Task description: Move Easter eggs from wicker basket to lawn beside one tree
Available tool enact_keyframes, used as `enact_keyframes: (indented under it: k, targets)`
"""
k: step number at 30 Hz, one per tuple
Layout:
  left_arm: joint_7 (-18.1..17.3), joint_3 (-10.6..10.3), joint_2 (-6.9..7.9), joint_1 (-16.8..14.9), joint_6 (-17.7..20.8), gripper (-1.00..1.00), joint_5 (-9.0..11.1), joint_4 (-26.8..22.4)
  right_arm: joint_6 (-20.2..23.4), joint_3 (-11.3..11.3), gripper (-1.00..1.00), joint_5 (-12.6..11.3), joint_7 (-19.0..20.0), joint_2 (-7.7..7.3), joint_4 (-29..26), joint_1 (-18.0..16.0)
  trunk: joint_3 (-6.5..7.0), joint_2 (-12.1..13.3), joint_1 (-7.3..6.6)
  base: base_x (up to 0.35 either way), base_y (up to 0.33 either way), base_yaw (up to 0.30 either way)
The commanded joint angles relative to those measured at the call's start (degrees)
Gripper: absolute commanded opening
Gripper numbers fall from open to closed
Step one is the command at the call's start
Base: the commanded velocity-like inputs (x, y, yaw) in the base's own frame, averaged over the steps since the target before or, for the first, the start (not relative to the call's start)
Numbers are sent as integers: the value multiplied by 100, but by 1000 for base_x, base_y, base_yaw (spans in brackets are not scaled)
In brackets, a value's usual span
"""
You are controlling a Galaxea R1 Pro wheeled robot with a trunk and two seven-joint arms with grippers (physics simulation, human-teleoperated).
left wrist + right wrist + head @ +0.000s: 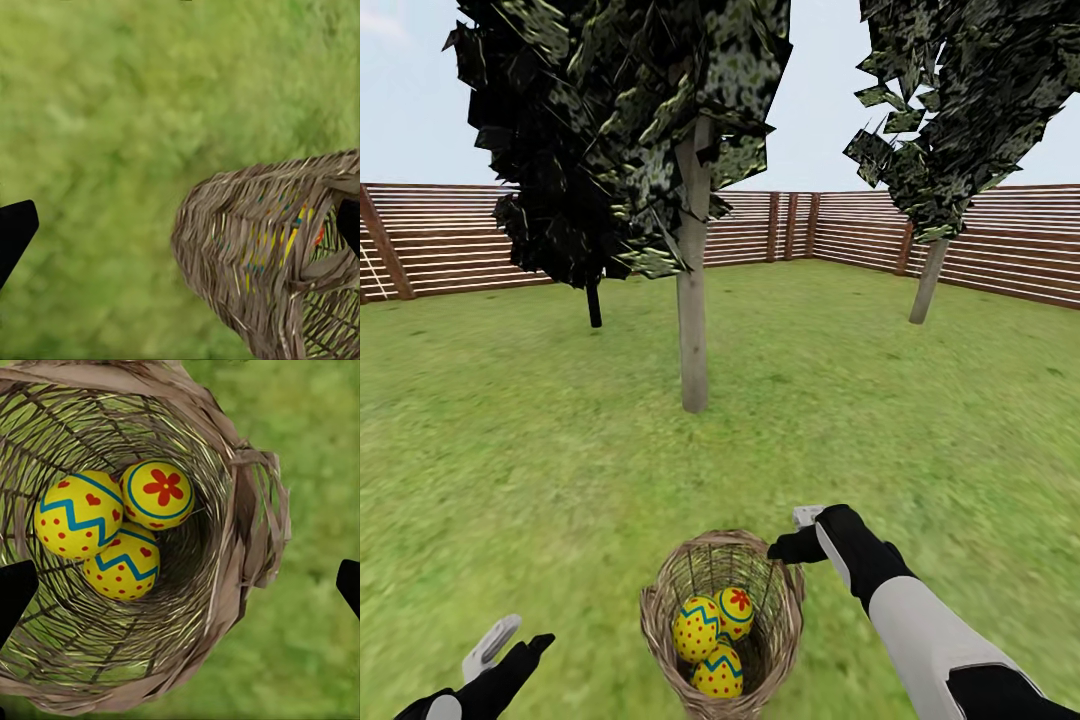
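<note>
The wicker basket (659, 640) stands on the lawn (510, 450) just in front of me, with all three Easter eggs inside: one at the left (697, 628), one at the right (737, 610), one nearest me (718, 673). My right gripper (800, 532) hangs open over the basket's far right rim, holding nothing. Its wrist view looks straight down into the basket (241, 556) at the eggs (76, 514) (157, 493) (124, 564). Left of the basket, my left gripper (510, 648) is open, and the basket's woven side (240, 247) shows in its wrist view. A tree (693, 300) with a pale trunk stands ahead.
A second pale-trunked tree (928, 282) stands at the back right. A dark tree with a thin black trunk (594, 304) is behind the near one. The brown slat fence (450, 240) rings the grass. Open lawn lies between the basket and the near tree.
</note>
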Motion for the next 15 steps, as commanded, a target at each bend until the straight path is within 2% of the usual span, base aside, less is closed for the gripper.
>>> enact_keyframes:
  k: [1,8,12,15]
  targets:
    - [5,2,3,0,26,100,20,1,23,10,100,33,29,-2,-8,-2,-6,-2,1,187,-104,0]
    - [0,33,10,5,48,100,34,5,15,10,100,30,30,-3,-9,-2,-6,-2,1,80,-52,0]
    - [-5,268,12,6,98,100,66,-34,20,10,100,29,30,-8,-13,-6,-42,-83,44,13,-8,0]
    - [-6,314,12,6,102,100,67,-46,20,10,100,27,27,-12,-15,-8,-95,-203,110,4,-3,0]
